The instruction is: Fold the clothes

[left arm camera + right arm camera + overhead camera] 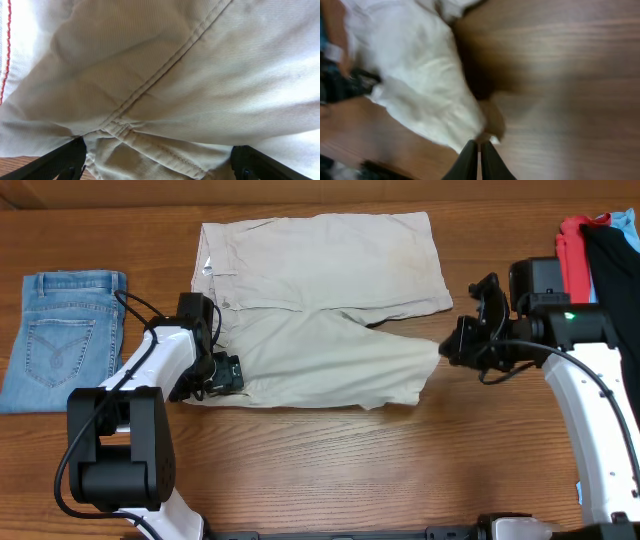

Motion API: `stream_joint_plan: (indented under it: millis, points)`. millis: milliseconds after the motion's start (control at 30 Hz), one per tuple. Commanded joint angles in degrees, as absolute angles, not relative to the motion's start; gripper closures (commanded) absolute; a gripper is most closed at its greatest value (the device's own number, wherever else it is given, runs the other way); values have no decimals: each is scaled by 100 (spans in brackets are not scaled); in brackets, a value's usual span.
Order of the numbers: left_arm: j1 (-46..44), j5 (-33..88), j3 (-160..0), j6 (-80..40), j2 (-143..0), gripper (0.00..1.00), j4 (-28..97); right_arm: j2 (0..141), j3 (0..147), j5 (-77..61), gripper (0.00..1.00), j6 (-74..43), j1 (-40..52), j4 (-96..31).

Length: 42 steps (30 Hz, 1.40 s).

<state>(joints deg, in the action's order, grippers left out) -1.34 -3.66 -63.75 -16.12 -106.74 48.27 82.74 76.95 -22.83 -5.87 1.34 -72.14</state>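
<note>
here our right gripper [480,159] is pinched shut on a hem corner of the beige shorts [330,270], which slope down from its raised tips across to our left gripper [216,373]. that one straddles the waist end with jaws apart, and we judge it ready to grip for the fold.

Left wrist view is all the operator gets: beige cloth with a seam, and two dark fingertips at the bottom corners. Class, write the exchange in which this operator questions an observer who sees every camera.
Operator: Where on the garment is my left gripper?
Observer: At the waistband end of the shorts, by the corner nearer the robot.
Operator: And the other arm?
Observer: The right gripper is at the opposite end. It appears shut on the hem corner of the nearer leg, where the cloth is drawn to a point.
</note>
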Motion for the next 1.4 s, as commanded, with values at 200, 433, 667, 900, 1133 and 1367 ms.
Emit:
stream_joint_plan:
  millis: [200,433,667,900,1133,1367]
  points:
    - [-183,-338,-6036,-1629,-11340,4,4663,8318,7695,-1798,74,30,113,-8112]
    - [-183,-338,-6036,-1629,-11340,4,4663,8462,7585,-1802,50,3,113,-7550]
    - [-185,-336,-6036,-1629,-11340,3,4665,9065,6702,-2309,44,-16,128,-6504]
    - [-185,-333,-6036,-1629,-11340,3,4668,10044,6060,-2967,43,-16,464,-5304]
    - [-183,-333,-6036,-1629,-11340,4,4670,10713,6060,-3795,39,-8,1114,-5011]
    - [-185,-331,-6036,-1629,-11340,3,4672,10700,6243,-3640,96,-591,1627,-4886]
